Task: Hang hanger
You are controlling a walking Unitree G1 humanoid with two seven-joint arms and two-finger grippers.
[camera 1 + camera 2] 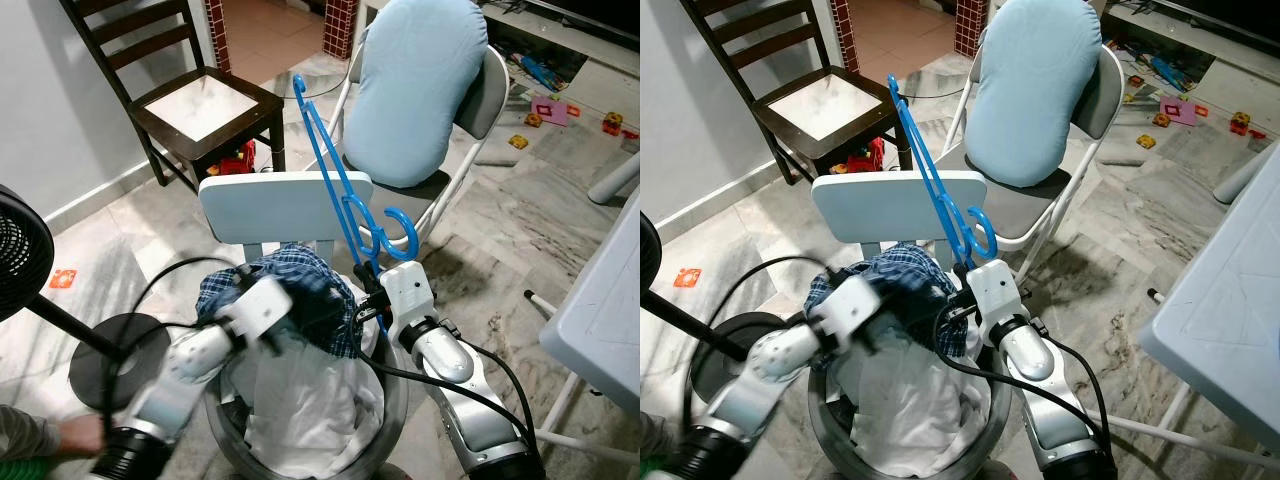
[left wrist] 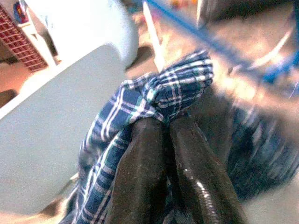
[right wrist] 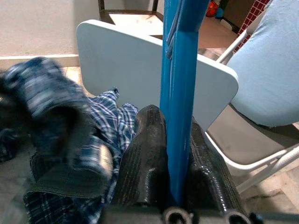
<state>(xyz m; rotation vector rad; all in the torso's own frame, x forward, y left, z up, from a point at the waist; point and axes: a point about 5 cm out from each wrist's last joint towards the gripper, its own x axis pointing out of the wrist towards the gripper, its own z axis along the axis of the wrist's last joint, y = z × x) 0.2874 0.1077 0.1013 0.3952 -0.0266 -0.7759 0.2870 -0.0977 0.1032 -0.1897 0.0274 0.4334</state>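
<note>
A blue plastic hanger (image 1: 335, 185) stands tilted upward over the laundry basket, its hook (image 1: 398, 232) low by my right gripper (image 1: 367, 283), which is shut on it. The wrist view shows the blue hanger (image 3: 177, 93) clamped between the black fingers (image 3: 145, 158). My left gripper (image 1: 290, 300) is shut on a blue plaid shirt (image 1: 320, 290) that lies on top of the basket. In the left wrist view a fold of plaid shirt (image 2: 177, 88) is pinched at the fingertips (image 2: 145, 154).
A round grey laundry basket (image 1: 395, 400) holds white cloth (image 1: 300, 400). Behind it stands a light blue chair back (image 1: 285, 205), then a folding chair with a blue cushion (image 1: 415, 85), and a dark wooden chair (image 1: 205, 105). A fan base (image 1: 110, 360) is at the left, a white table (image 1: 610, 310) at the right.
</note>
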